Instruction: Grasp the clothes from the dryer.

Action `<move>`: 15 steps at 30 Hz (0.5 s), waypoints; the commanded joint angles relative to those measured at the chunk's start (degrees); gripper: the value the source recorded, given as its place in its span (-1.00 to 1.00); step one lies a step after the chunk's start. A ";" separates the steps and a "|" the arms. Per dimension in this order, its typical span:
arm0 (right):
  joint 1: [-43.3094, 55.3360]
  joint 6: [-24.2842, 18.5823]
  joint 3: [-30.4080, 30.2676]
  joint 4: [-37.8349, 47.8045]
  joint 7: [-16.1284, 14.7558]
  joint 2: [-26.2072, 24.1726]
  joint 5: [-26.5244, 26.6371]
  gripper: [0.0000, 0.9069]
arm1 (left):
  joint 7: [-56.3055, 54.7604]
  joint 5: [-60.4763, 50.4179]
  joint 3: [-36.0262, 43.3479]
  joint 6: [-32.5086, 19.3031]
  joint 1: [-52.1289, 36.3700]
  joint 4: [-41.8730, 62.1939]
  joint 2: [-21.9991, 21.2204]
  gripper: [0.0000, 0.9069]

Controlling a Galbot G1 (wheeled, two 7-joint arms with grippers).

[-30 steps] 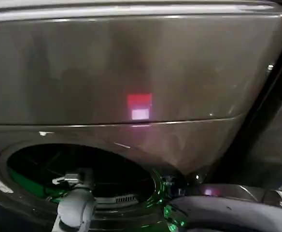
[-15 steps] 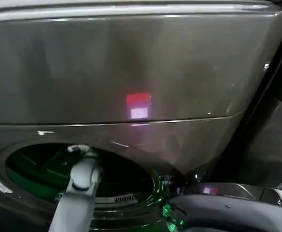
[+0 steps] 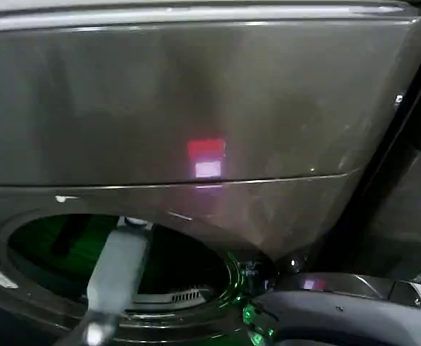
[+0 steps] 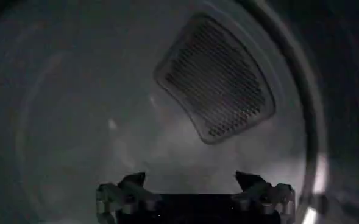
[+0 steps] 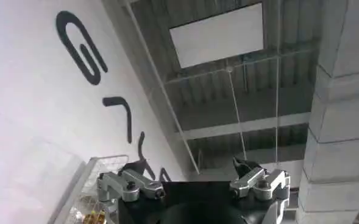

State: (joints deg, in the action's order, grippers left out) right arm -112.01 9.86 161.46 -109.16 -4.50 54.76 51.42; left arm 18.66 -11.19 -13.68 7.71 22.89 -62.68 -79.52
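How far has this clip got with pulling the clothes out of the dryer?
Done: the dryer stands open, and the left arm is reached in through its round mouth. In hand: the left hand is open inside the drum, facing the mesh vent, holding nothing. Left: finding the clothes, grasping them and withdrawing. The right hand is open, pointing at the ceiling.

Large black letters on white wall (image 5: 39,109)

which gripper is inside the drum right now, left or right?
The left gripper: its open fingers face the perforated vent panel inside the dryer. The right gripper, also open, points up at a ceiling and a lettered wall, away from the machine.
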 commanded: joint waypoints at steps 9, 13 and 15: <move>-0.60 -0.01 0.40 -1.09 0.07 1.11 0.05 1.00 | 35.34 -24.22 12.89 -8.58 -15.41 19.98 2.13 1.00; -0.21 0.02 0.19 -1.30 0.10 1.62 0.13 1.00 | 39.91 -25.50 16.97 -9.44 -17.59 22.87 3.19 1.00; -0.05 0.00 0.01 -1.29 0.11 1.80 0.13 1.00 | 41.07 -25.43 18.11 -9.98 -19.18 24.98 3.47 1.00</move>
State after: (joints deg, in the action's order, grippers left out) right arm -112.16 9.85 161.61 -110.33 -4.42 56.39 51.52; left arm 48.80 -32.47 -1.75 0.15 9.27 -45.50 -77.06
